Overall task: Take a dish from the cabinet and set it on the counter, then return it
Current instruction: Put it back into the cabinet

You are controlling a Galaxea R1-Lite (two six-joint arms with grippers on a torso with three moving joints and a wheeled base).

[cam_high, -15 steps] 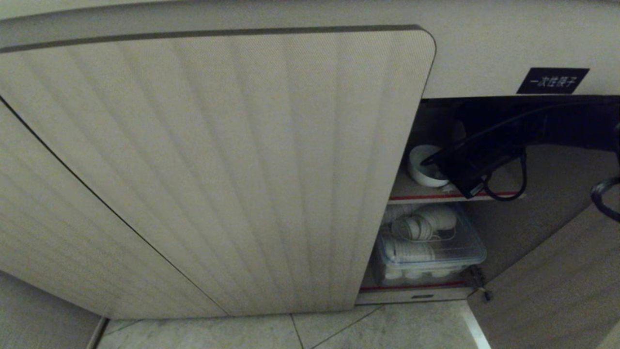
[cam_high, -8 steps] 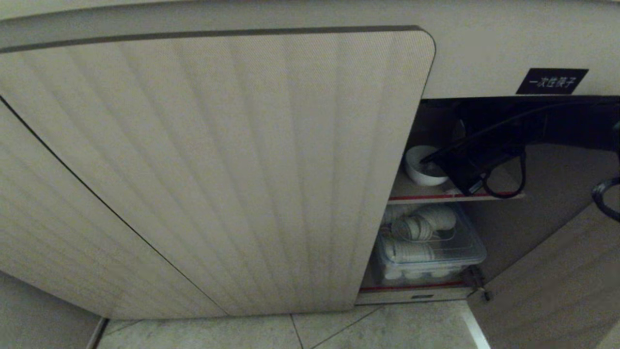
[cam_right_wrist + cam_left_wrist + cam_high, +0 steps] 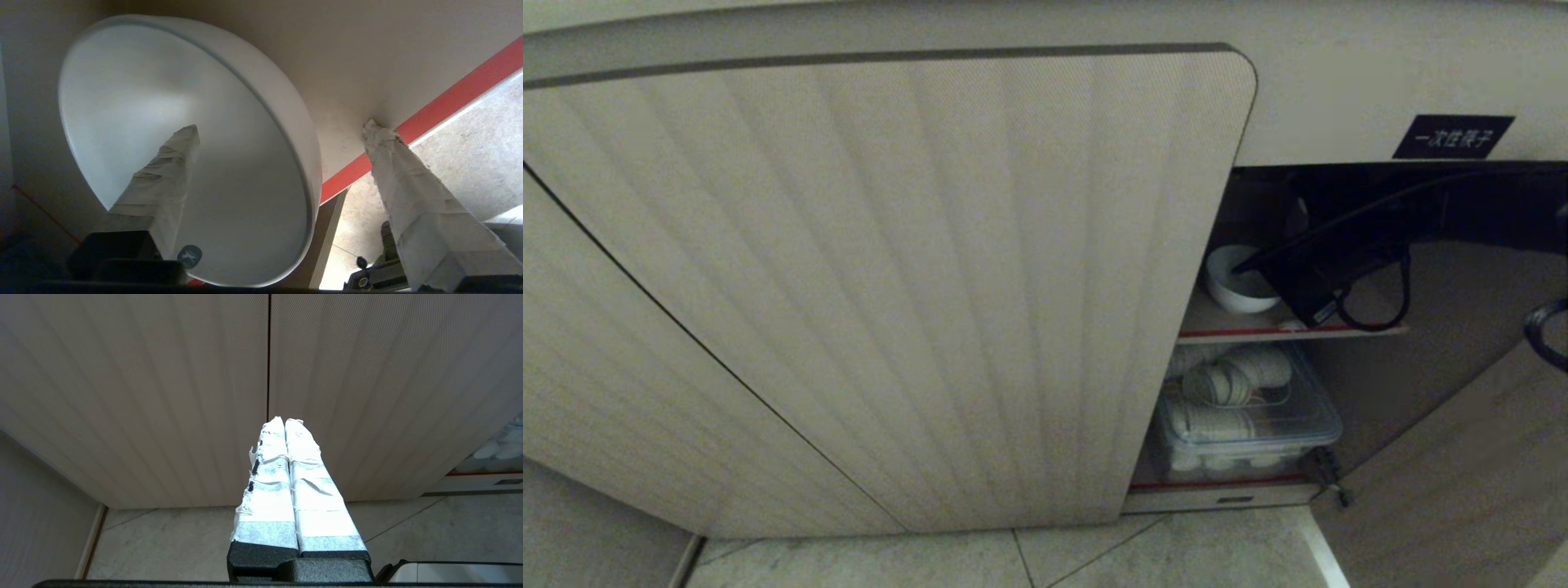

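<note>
The head view looks forward and down from low, close to the cabinet (image 3: 890, 286), its ribbed door filling most of the picture and the open bay with the shelf (image 3: 1290, 331) at the right. The left wrist view looks along the left gripper (image 3: 284, 422) at the same ribbed doors, from near the floor (image 3: 163, 543), with a corner of the open bay far to the right. The right wrist view sits inside that bay, very near the dish (image 3: 184, 143), facing out across the shelf's red edge (image 3: 449, 98) to the floor.

Kitchen: ribbed cabinet (image 3: 890, 286) stocked with crockery tub (image 3: 1245, 420).
</note>
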